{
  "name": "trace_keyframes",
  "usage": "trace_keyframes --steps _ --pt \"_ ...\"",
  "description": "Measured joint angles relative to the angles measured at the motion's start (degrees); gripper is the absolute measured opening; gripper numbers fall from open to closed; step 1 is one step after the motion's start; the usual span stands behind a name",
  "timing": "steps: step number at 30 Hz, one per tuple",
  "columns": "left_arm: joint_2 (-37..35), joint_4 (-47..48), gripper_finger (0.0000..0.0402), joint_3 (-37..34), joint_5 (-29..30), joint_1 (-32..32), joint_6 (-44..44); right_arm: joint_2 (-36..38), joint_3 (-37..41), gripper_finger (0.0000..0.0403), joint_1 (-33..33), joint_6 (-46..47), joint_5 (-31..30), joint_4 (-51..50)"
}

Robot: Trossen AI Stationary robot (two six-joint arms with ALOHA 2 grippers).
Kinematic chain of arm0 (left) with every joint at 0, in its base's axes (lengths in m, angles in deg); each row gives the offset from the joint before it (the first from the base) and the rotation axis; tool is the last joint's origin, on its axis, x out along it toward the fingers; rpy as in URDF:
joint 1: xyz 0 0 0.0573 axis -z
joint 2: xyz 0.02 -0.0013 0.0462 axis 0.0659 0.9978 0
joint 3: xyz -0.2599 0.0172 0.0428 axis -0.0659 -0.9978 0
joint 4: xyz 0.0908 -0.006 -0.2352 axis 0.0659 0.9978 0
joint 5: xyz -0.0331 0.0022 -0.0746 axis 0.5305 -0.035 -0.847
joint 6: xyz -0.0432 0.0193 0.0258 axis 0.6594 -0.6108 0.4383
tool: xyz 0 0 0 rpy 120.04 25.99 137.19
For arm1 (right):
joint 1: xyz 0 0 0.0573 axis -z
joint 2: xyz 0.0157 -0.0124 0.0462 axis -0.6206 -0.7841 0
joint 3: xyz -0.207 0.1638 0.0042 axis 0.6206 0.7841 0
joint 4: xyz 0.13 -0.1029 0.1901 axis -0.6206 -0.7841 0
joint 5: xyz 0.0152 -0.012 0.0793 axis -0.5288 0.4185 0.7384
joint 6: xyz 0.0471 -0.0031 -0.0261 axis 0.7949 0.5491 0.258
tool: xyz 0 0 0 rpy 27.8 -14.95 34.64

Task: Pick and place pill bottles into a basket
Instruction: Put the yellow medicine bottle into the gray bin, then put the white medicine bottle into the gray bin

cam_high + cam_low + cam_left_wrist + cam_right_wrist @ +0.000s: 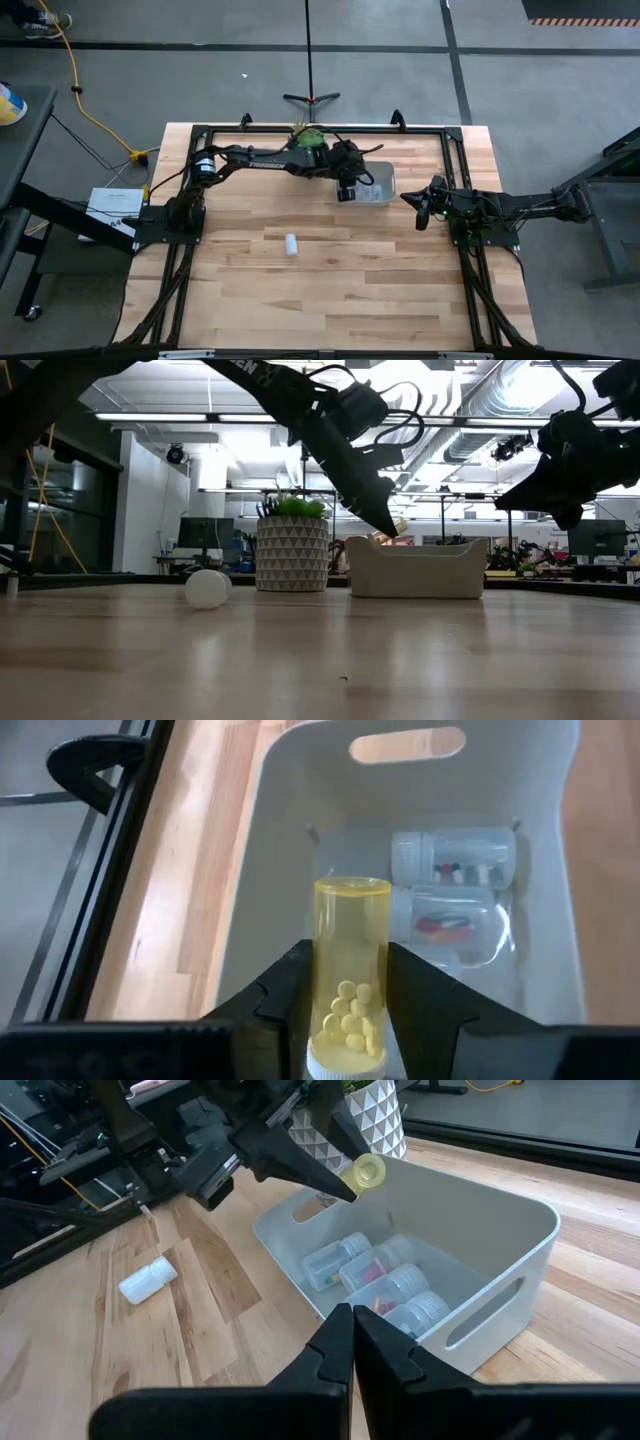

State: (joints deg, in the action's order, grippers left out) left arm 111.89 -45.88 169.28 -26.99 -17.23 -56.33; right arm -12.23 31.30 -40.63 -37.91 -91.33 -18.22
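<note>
The basket (378,183) stands right of the white-potted plant (292,550). Several clear pill bottles (385,1285) lie on its floor; at least three of them show in the left wrist view (455,855). My left gripper (347,190) is over the basket's left end, shut on a yellow pill bottle (350,980). One white pill bottle (291,243) lies on its side on the table, nearer than the basket; it also shows in the low view (207,588). My right gripper (420,210) hovers shut and empty right of the basket, above the table (570,470). My left gripper pinches the yellow bottle's two sides (330,1020) between its two fingers (285,1000), near the white cap end. The fingers slant down from the table's left and lie along the bottle. The bottle's bottom end (367,1170) juts past the fingertips, clear above the basket (415,568).
The plant in its patterned white pot (310,138) stands at the far edge just left of the basket. A black frame (190,180) runs around the tabletop. Bare wood lies between the loose bottle and the near edge.
</note>
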Motion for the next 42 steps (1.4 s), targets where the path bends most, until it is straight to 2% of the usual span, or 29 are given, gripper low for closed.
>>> trace_keyframes --steps 12,16,21,24,26,31,34,38,42 --pt "-0.2 0.9 0.031 0.1 1.0 0.7 2.1 0.0 0.0 0.0003 0.0 0.0 0.0 0.0" --pt "-1.4 10.4 0.0331 5.4 1.0 2.6 6.3 0.0 0.0 0.0006 0.0 0.0 0.2 0.0" --pt "-2.0 36.3 0.0335 16.4 0.9 5.3 9.9 0.0 0.0 0.0001 0.0 0.0 0.2 0.0" --pt "-2.0 49.4 0.0335 21.5 -0.3 6.2 19.9 0.0 0.0 0.0002 0.0 0.0 0.3 0.0" --pt "-2.2 54.3 0.0335 22.8 -2.4 6.6 29.3 0.0 0.0 0.0003 0.0 0.0 0.3 0.0" --pt "-2.0 65.6 0.0335 21.5 -4.2 9.0 49.8 0.0 0.0 0.0002 0.0 0.0 0.4 0.0" --pt "-1.9 70.6 0.0335 19.0 -4.4 11.0 58.5 0.0 0.0 0.0003 0.0 0.0 0.4 0.0" --pt "-1.9 70.0 0.0335 16.5 -4.8 13.8 68.3 0.0 0.0 0.0006 0.0 0.0 1.0 0.0" --pt "-1.6 68.6 0.0335 14.8 -5.1 16.7 75.8 0.0 0.0 0.0007 0.0 0.0 4.2 -0.1"
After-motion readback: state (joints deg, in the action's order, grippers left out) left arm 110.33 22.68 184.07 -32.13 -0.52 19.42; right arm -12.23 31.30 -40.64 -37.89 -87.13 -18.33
